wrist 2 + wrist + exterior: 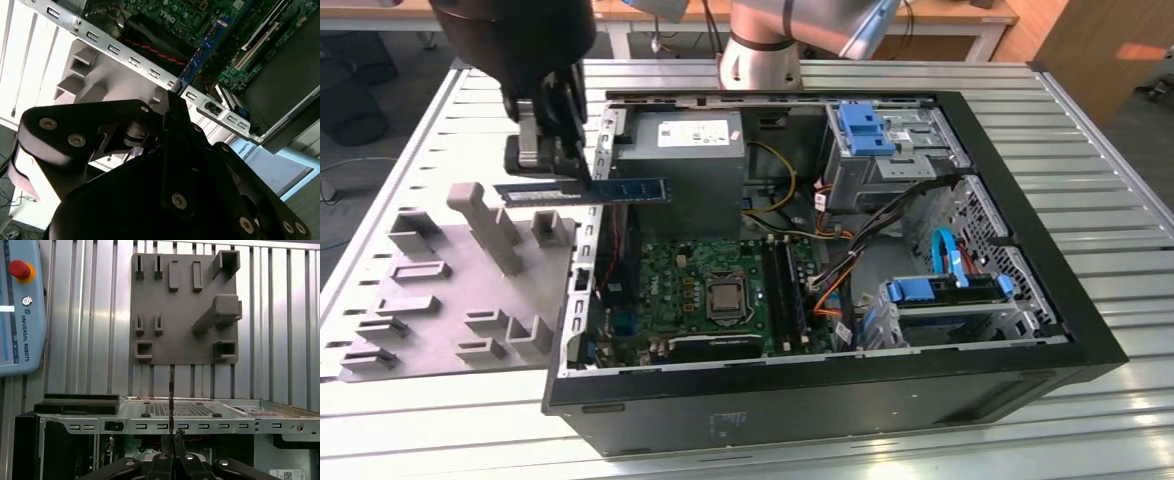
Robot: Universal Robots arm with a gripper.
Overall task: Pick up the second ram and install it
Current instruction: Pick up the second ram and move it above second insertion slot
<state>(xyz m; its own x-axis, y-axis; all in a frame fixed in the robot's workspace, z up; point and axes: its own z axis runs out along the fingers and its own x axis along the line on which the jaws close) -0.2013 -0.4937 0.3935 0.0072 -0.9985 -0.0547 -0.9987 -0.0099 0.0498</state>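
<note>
A robotics lab: slatted metal table [1107, 180], teach pendant [20, 310], opened computer case [854, 405], grey fixture plate [185, 315].

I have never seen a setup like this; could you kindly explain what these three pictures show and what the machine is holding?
This is a single robot arm with a gripper at its end. The exterior view comes from a camera off the arm, looking down on a slatted metal table. On the table lies an open computer case with its green motherboard exposed. At the exterior view's left sits a grey fixture plate with slots and posts. Both wrist views come from cameras riding on the arm, looking past the gripper. The gripper is shut on a blue RAM stick, held level in the air over the case's wall, not yet in a motherboard slot.
</note>
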